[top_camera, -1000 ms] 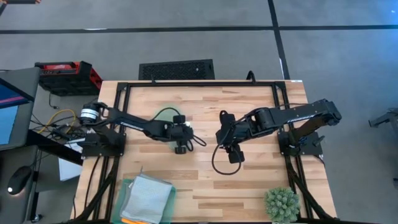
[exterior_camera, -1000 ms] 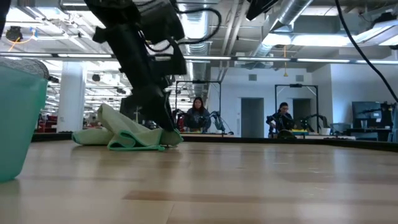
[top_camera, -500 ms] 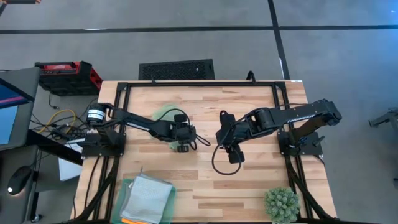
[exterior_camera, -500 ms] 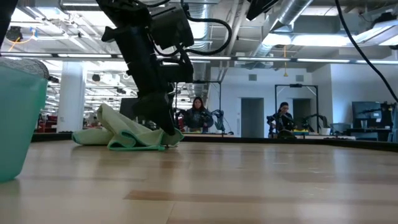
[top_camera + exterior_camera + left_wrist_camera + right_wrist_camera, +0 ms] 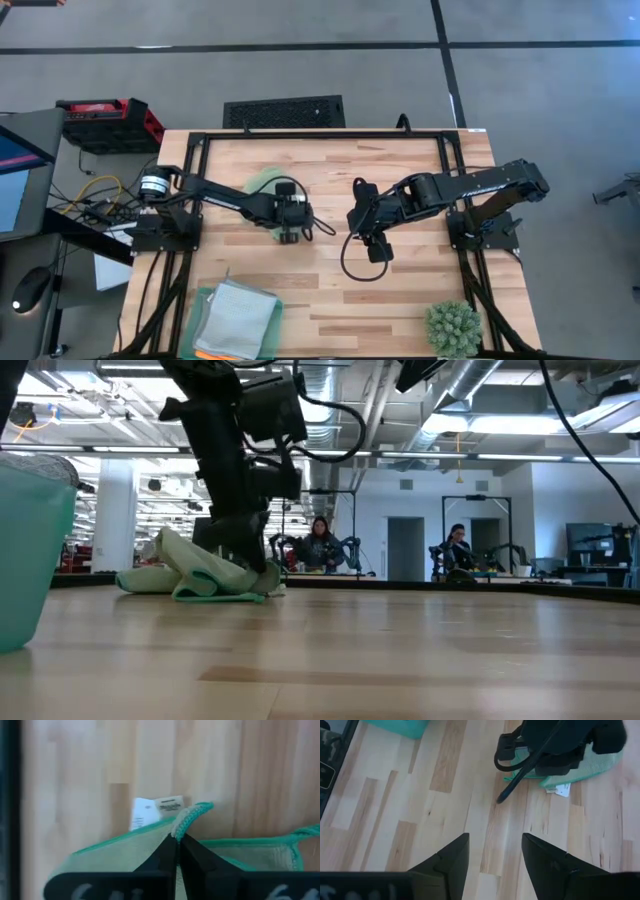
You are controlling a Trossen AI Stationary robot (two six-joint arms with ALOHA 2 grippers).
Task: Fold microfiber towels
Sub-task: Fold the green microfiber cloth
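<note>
Corner of light green towel (image 5: 190, 815) pinched in closed left gripper (image 5: 177, 842)

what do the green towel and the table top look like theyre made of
Light green towel: looks like soft, matte woven cloth with a darker stitched edge and a white sewn-in label; it lies crumpled, and the left hand is shut on its corner. Table top: pale wood in jointed strips, butcher-block style, with a smooth, faintly glossy finish in the low view.
</note>
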